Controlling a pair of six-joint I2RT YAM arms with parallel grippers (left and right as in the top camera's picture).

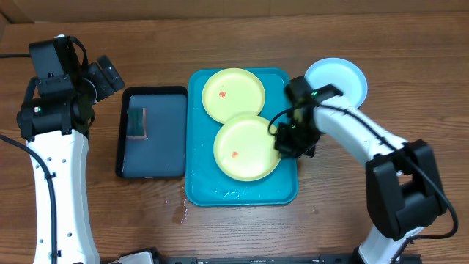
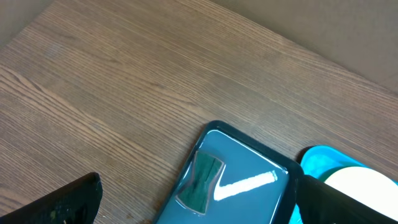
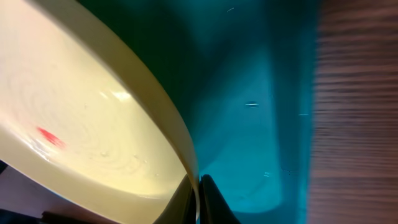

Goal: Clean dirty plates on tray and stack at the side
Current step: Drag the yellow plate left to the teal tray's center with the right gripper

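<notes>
Right gripper (image 1: pixel 287 141) is pinching the nearer pale yellow-green round plastic plate (image 1: pixel 242 147) by its rim at the bright teal rectangular tray (image 1: pixel 201 176)'s right edge. Left gripper (image 1: pixel 106 77) is gaping over open wooden table (image 1: pixel 220 37). Overhead, the wrist is hiding the pinch.

Brown wood-grain table (image 1: pixel 220 37) — evenly lit — with a beige edge beyond.

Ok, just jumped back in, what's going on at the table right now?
The right pincer is shut on the rim of the nearer yellow-green plate. That plate lies on the teal tray, overlapping the second yellow-green plate. Both show a red smear. The light blue plate sits off the tray on the table, to the right. The left pincer is open and holds nothing, off by the dark tray, which has a green pad in it.
</notes>
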